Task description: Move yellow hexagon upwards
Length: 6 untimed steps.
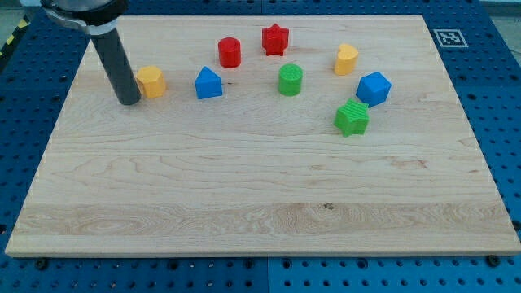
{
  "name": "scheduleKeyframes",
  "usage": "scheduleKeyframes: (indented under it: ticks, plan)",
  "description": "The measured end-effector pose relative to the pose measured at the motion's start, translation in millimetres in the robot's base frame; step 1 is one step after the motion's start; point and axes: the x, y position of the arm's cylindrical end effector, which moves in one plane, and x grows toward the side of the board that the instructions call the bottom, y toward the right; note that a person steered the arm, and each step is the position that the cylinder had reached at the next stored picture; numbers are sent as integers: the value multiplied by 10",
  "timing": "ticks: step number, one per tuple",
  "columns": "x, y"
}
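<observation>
The yellow hexagon sits on the wooden board near the view's upper left. My tip rests on the board just to the left of the hexagon and slightly below it, almost touching its left side. The dark rod rises from the tip toward the view's top left corner.
A blue block with a pointed top lies right of the hexagon. A red cylinder, a red star, a green cylinder, a yellow heart-like block, a blue block and a green star lie further right.
</observation>
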Motion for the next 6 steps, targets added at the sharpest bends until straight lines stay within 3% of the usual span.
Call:
scheduleKeyframes:
  ticks: [3,6]
  plan:
    - [176,3]
    - [93,123]
